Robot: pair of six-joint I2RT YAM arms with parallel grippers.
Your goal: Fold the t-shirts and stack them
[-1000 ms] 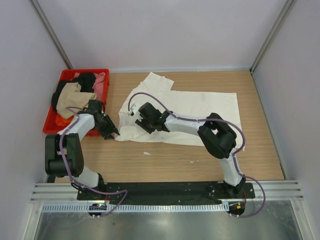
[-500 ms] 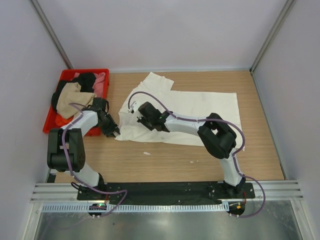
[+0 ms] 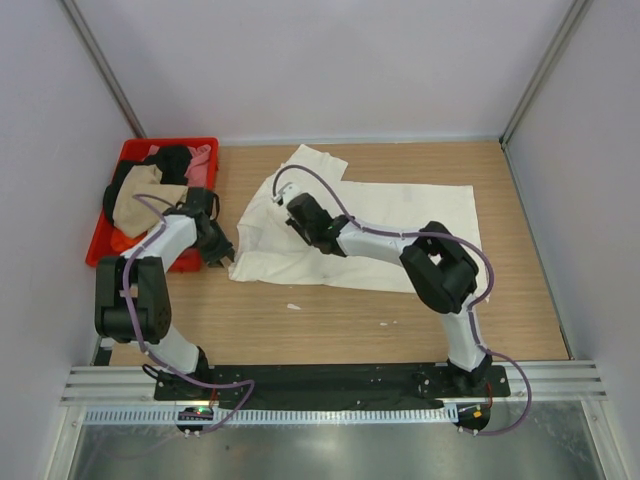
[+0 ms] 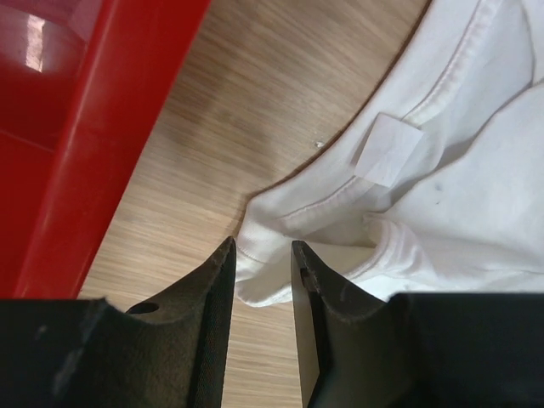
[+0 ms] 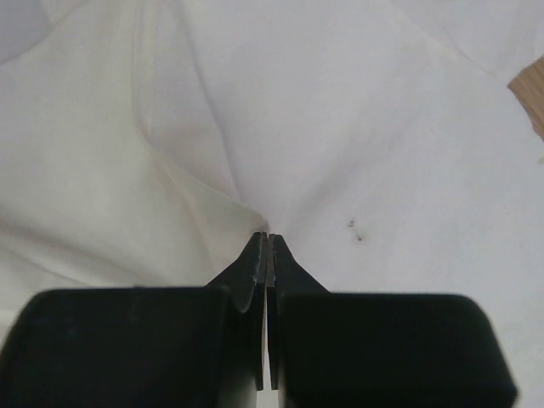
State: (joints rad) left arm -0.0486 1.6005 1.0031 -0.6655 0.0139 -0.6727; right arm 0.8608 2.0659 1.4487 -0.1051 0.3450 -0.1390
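While the right fingers (image 5: 255, 272) are pressed tight together on a pinch of the large cream cotton t-shirt (image 5: 382, 127), creases fanning out from their tips beside a few dark specks (image 5: 354, 228), the left fingers (image 4: 217, 289) stand a narrow gap apart with the shirt's hemmed corner bunched between them; whether they bite on it I cannot tell. Since a second ago the right fingers have moved toward the far side of the shirt, and the left fingers have barely moved at the shirt's near-left corner. The shirt lies spread across the middle of the wood-grain worktop (image 3: 350, 310), one sleeve pointing toward the far wall. Just left of it sits a red plastic crate (image 3: 135, 150) heaped with tan, black and pink shirts (image 3: 140, 200). Two small white scraps (image 3: 292, 306) lie on the wood nearer the arms. Around the worktop stand pale walls (image 3: 330, 70) and aluminium posts (image 3: 547, 60), with a slotted rail (image 3: 330, 413) along its near edge.
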